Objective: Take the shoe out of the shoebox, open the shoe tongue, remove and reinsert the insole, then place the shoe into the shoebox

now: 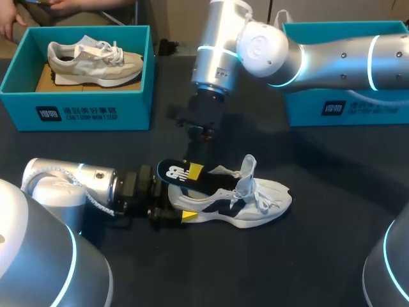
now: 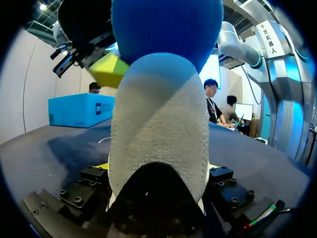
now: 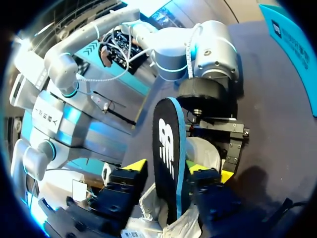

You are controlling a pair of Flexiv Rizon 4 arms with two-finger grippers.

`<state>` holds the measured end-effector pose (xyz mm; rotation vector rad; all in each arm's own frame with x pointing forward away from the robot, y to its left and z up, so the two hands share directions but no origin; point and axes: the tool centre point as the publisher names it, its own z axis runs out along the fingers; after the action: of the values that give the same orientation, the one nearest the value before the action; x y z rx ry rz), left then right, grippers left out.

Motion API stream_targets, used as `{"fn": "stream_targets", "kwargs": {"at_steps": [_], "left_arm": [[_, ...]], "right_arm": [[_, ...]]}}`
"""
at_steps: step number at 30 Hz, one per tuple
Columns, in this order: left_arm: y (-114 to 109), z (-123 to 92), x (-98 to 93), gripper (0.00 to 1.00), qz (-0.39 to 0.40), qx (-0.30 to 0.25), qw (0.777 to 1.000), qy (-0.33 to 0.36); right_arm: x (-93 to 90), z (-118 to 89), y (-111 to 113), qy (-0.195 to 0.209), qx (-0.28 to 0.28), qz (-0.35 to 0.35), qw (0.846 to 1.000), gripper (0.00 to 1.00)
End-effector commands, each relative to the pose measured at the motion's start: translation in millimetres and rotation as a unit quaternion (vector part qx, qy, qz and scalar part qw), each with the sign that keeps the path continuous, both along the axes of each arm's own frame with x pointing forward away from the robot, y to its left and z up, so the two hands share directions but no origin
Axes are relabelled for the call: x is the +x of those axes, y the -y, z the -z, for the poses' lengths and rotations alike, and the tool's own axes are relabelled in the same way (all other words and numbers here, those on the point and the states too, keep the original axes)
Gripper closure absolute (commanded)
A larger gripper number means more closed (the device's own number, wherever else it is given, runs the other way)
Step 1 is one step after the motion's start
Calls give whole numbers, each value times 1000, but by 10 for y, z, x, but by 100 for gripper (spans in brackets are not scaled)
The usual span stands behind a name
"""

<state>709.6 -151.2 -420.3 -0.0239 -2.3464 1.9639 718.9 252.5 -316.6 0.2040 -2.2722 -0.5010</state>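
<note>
**A:** Where is the white sneaker sitting?

**B:** It is lying on its sole on the dark table, near the middle and outside any box. Its toe is pointing to the right, and its tongue and laces are standing up loosely.

**A:** Is anything holding it?

**B:** Yes. The left tool is lying low at the sneaker's left end and clamping the heel. In the left wrist view the heel is filling the gap, with a finger pressing against each side.

**A:** And the insole?

**B:** It is sticking up and back out of the heel opening. It is showing black with a white logo on top and blue underneath. Its front end is sitting inside the sneaker, and its rear end is hanging in the air above the left tool.

**A:** What about the right arm?

**B:** It is coming in from the upper right and hanging over the heel. The right tool is opening around the insole, one yellow tip on each side, just above the sneaker's collar.

**A:** Where is the teal shoebox standing?

**B:** It is standing at the far left, well apart from the white sneaker, and it is holding a beige sneaker. A second teal box is standing at the far right, behind the right arm.
</note>
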Motion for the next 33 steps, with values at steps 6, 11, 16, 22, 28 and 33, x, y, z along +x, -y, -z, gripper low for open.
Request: {"fn": "stream_targets", "kwargs": {"at_steps": [6, 11, 16, 22, 28, 33], "left_arm": [[7, 2, -1, 100, -1, 0, 1000, 0], [7, 2, -1, 100, -1, 0, 1000, 0], [7, 2, -1, 100, -1, 0, 1000, 0], [7, 2, -1, 100, -1, 0, 1000, 0], [7, 2, -1, 100, -1, 0, 1000, 0], [7, 2, -1, 100, -1, 0, 1000, 0]], "right_arm": [[-30, 55, 136, -11, 23, 14, 1000, 17], [-70, 97, 74, -20, 36, 2, 999, 21], [-120, 84, 51, -24, 32, -5, 999, 41], [-154, 156, 68, -39, 34, -7, 999, 45], [-171, 204, 106, -48, 34, -5, 998, 51], [-175, 184, 109, -47, 33, -8, 998, 100]]}}
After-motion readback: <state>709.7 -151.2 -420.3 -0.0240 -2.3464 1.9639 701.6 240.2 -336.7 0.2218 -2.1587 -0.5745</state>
